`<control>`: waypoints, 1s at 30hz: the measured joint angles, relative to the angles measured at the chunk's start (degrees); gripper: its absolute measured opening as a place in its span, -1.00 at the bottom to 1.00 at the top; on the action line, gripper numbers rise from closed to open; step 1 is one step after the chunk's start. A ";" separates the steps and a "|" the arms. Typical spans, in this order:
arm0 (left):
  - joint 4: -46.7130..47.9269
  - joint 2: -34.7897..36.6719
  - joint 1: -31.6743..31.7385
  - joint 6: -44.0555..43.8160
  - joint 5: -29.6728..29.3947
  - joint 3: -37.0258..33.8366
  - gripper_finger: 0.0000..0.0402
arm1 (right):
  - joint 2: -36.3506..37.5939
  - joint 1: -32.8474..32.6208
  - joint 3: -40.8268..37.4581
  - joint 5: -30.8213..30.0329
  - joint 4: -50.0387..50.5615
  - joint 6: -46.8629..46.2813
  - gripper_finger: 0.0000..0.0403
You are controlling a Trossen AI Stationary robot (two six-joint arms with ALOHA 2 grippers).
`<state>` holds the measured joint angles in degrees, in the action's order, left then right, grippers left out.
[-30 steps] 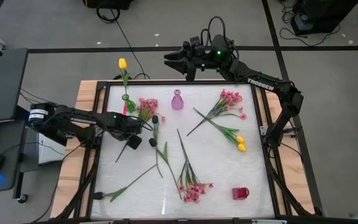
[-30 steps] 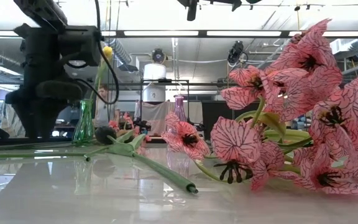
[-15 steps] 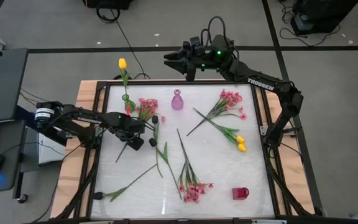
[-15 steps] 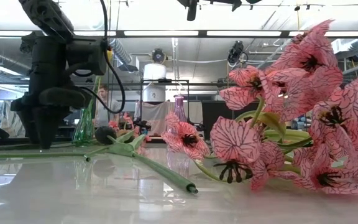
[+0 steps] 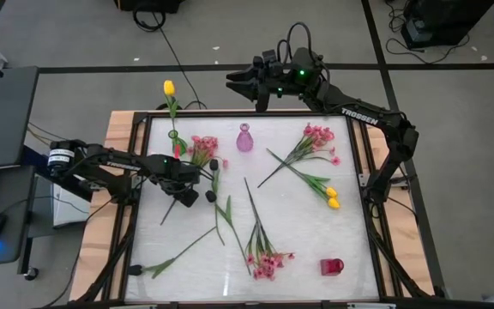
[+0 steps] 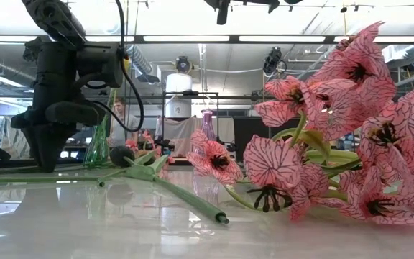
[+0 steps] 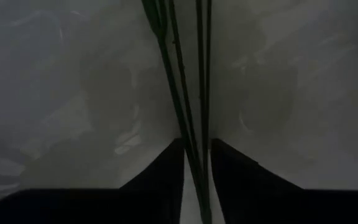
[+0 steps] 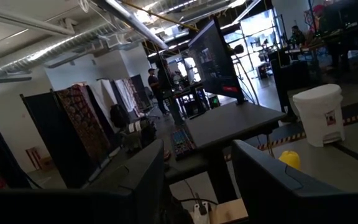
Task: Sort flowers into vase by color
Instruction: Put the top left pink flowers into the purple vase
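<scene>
My left gripper [image 5: 186,194] points down at the table's left part and is shut on the thin green stems of a pink flower spray [image 5: 201,148]. That spray lies flat beside a green vase [image 5: 173,137] holding one yellow tulip [image 5: 169,87]. A pink vase [image 5: 244,138] stands at the far middle, and a red vase [image 5: 332,267] sits near the right front. My right gripper [image 5: 243,84] hangs open in the air beyond the table's far edge, with nothing between its fingers. My left gripper pinches about four thin green stems [image 7: 194,146] of the pink spray between its two fingers, partway along the stem, below the blossoms. The fingers [image 6: 49,160] come from above, pointing down, and lie across the stems. The spray lies on the table.
Dark tulips [image 5: 212,196] lie just right of my left gripper. Another pink spray [image 5: 265,261] lies near the front middle. A third pink spray [image 5: 317,140] and yellow tulips [image 5: 331,199] lie at the right. A dark tulip [image 5: 135,269] lies at the front left.
My left gripper has come down onto the table over the pink spray's stems, and its fingers have closed on them. The spray has stayed flat where it was.
</scene>
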<state>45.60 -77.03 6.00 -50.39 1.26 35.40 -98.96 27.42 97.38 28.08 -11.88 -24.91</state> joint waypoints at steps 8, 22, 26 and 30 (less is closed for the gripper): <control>0.37 0.00 0.00 0.04 1.69 0.00 -0.86 | 0.00 -0.02 0.00 0.02 -0.01 0.00 -0.03; 0.70 4.02 -0.02 -1.30 4.39 -0.02 -0.94 | 0.00 -0.01 0.00 0.04 0.00 0.00 -0.03; 0.76 6.44 -0.02 -2.90 4.30 -0.02 -0.94 | 0.00 -0.01 0.02 0.05 0.00 0.00 -0.03; 0.55 8.88 -0.02 -3.89 3.93 -0.02 -0.94 | 0.00 -0.02 0.01 0.06 -0.01 0.00 -0.03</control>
<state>46.15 -68.16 5.98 -54.29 5.19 35.38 -98.96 27.40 97.39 28.13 -11.89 -24.91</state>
